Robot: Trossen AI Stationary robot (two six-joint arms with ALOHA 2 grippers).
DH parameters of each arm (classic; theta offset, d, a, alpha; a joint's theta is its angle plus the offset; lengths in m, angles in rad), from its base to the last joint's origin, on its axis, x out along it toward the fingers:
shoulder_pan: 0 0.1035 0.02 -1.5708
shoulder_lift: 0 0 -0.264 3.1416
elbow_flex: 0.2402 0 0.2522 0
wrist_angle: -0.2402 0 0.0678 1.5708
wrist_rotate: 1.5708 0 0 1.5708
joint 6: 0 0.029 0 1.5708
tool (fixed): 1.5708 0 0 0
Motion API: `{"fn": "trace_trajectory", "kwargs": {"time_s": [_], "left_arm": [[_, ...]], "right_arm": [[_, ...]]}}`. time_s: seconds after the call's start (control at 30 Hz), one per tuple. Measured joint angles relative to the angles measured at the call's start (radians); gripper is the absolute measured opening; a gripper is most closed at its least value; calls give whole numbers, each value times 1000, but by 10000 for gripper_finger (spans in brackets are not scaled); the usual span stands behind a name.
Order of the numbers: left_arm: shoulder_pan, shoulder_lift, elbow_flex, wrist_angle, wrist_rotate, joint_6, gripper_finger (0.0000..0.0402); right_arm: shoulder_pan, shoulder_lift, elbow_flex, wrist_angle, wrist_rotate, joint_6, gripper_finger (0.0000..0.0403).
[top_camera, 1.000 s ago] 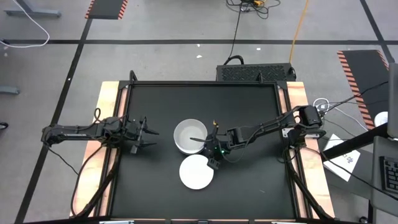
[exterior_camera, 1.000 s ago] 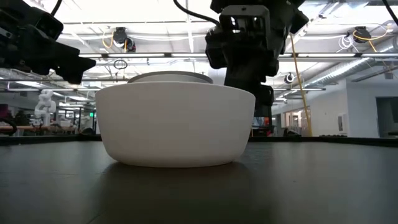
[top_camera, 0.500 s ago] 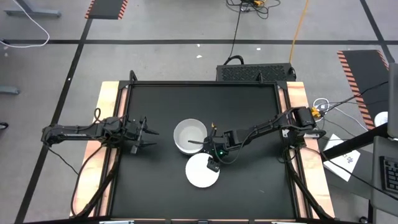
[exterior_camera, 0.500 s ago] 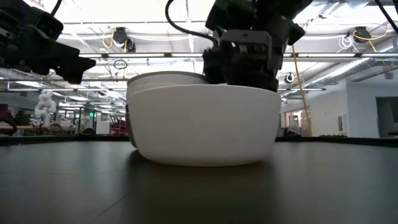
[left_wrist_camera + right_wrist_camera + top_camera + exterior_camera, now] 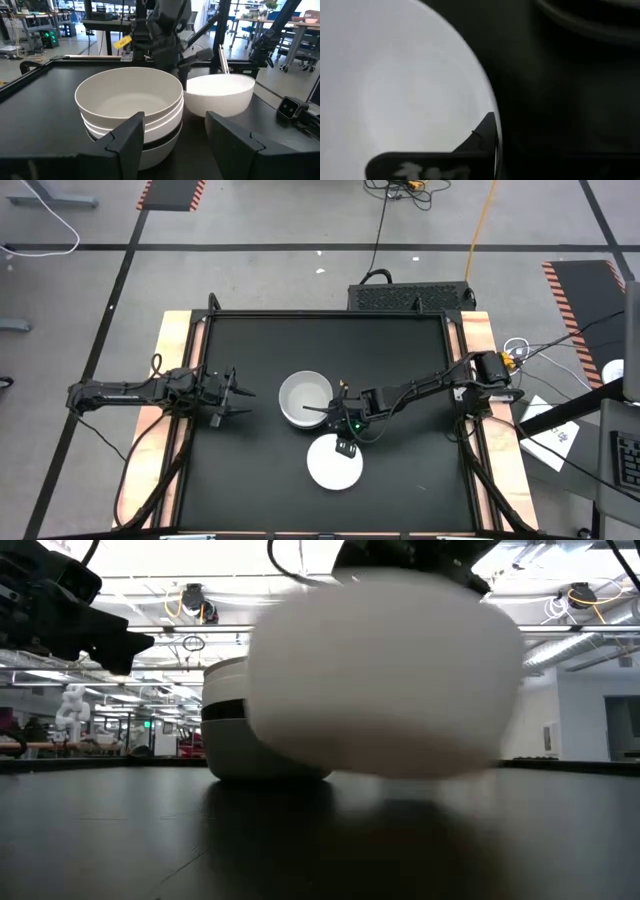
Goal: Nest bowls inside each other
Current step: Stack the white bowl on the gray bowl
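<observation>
Bright ceiling strip lights glare overhead in the low view. There the near round white bowl (image 5: 385,675) is smeared by blur; the matte black table (image 5: 120,840) stays dim.

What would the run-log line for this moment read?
right gripper: shut on loose white bowl rim, lifted off table | nested stack: table centre | left gripper: open, waiting left of stack

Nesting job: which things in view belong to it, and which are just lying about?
Part of the job:
- stack of nested bowls, mid-table
- loose white bowl, its rim pinched by the right gripper, fingers shut on it
- left gripper, waiting open beside the stack

Lying about:
- black case behind the table
- papers off the right edge
</observation>
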Motion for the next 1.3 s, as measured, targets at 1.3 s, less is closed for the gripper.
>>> {"fn": "trace_trajectory", "kwargs": {"time_s": [1.3], "left_arm": [[0, 0, 0, -5, -36, -30, 211]], "right_arm": [[70, -1063, -801, 404, 374, -105, 0]]}}
